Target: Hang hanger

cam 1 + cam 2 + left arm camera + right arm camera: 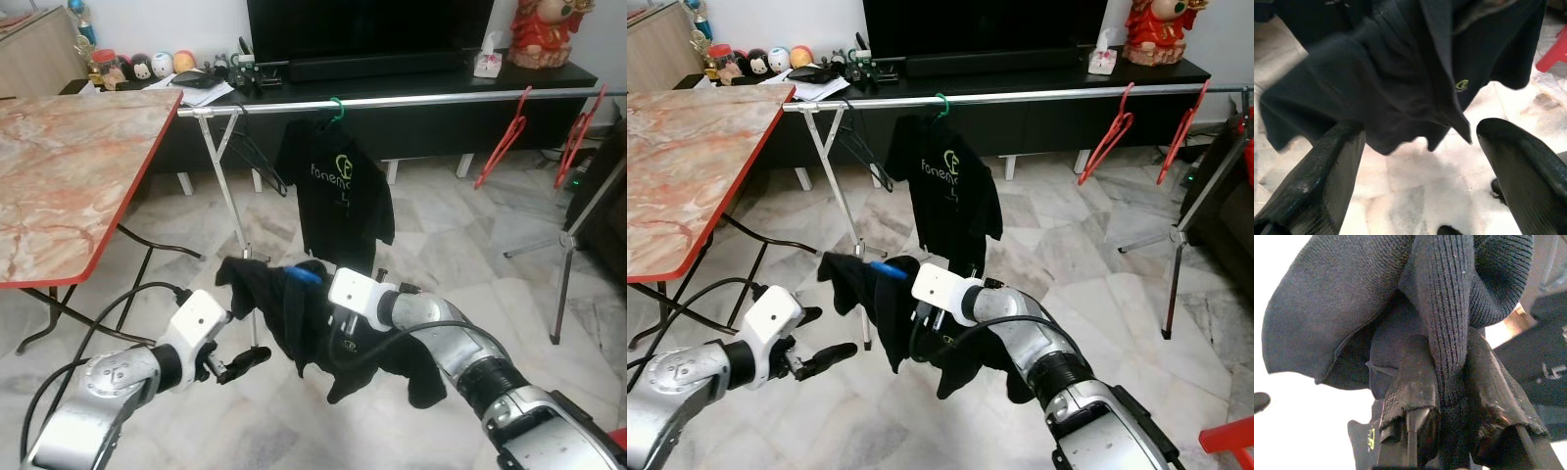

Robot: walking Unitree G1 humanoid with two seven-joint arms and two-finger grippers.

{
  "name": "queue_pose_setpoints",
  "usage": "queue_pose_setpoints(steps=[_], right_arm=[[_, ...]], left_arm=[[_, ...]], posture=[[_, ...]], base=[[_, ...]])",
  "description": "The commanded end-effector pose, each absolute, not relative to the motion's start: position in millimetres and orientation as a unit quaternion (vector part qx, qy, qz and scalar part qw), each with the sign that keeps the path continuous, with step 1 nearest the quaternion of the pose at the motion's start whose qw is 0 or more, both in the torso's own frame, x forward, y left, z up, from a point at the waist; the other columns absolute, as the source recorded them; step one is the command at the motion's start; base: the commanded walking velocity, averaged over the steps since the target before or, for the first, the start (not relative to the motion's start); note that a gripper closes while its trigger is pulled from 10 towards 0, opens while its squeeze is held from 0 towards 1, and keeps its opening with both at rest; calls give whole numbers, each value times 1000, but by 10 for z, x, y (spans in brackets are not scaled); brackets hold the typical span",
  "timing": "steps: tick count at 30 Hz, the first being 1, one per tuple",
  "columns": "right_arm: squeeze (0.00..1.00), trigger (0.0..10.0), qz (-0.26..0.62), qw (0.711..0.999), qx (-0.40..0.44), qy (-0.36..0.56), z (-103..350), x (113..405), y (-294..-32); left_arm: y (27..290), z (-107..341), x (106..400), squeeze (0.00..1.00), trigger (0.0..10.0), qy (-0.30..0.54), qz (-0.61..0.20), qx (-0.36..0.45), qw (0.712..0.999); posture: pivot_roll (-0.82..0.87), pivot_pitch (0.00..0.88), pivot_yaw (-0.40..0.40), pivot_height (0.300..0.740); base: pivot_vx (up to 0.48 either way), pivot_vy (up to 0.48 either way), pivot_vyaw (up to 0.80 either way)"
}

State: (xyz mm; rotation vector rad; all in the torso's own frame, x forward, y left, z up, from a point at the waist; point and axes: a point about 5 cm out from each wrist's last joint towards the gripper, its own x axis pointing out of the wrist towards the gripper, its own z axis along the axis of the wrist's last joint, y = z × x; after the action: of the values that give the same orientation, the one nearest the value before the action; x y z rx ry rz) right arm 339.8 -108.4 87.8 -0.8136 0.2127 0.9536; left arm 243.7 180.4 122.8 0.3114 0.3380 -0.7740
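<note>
From the head cameras, my right gripper (315, 299) was clamped on a dark shirt (294, 323) bunched on a blue hanger (304, 277), held low in front of me. The rail (411, 99) ran side to side well above and beyond it, with a black printed tee (338, 196) already hanging on a green hook. The blue hanger's visible end pointed toward my left (I couldn't see its hook, so I couldn't tell which way that faced). I'd guess the long axis lay roughly along the rail.

In the left wrist view, my left gripper (1420, 171) was spread wide and empty, with the shirt hanging just ahead of the fingers (1322, 181).

The right wrist view showed the fingers (1410, 396) pinching a ribbed fold of the shirt.

The right arm was the nearer one, so the lift up and forward would probably fall to it.
</note>
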Motion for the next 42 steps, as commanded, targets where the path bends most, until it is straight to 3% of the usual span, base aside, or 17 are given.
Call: queue_pose_setpoints(steps=[1, 7, 17, 26, 32, 42], right_arm=[[0, 0, 473, 791, -381, 78, 923, 3377, -1062], [0, 0, 494, 769, -393, 97, 883, 3341, -1271], [0, 0, 535, 738, -401, 88, 903, 3290, -1287], [0, 0, 563, 720, -399, 74, 946, 3254, -1239], [0, 0, 587, 709, -387, 59, 966, 3204, -1179], [0, 0, 606, 698, -378, 47, 1009, 3159, -1162]], left_arm=[[1811, 1274, 2406, 0, 10000, 152, -384, 154, 898], [1656, 1246, 2285, 0, 10000, 163, -445, 136, 870], [1506, 1268, 2249, 0, 10000, 155, -510, 167, 830], [1486, 1283, 2391, 0, 10000, 131, -492, 202, 837], [1535, 1186, 2373, 0, 10000, 157, -511, 210, 818], [1580, 1127, 2442, 0, 10000, 162, -511, 219, 815]], posture=[[-96, 0, 67, 740], [-104, 0, 62, 740], [-106, 0, 62, 740], [-109, 0, 64, 740], [-114, 0, 69, 740], [-126, 0, 72, 740]], base=[[0, 0, 0], [0, 0, 0], [0, 0, 0], [0, 0, 0], [0, 0, 0], [0, 0, 0]])
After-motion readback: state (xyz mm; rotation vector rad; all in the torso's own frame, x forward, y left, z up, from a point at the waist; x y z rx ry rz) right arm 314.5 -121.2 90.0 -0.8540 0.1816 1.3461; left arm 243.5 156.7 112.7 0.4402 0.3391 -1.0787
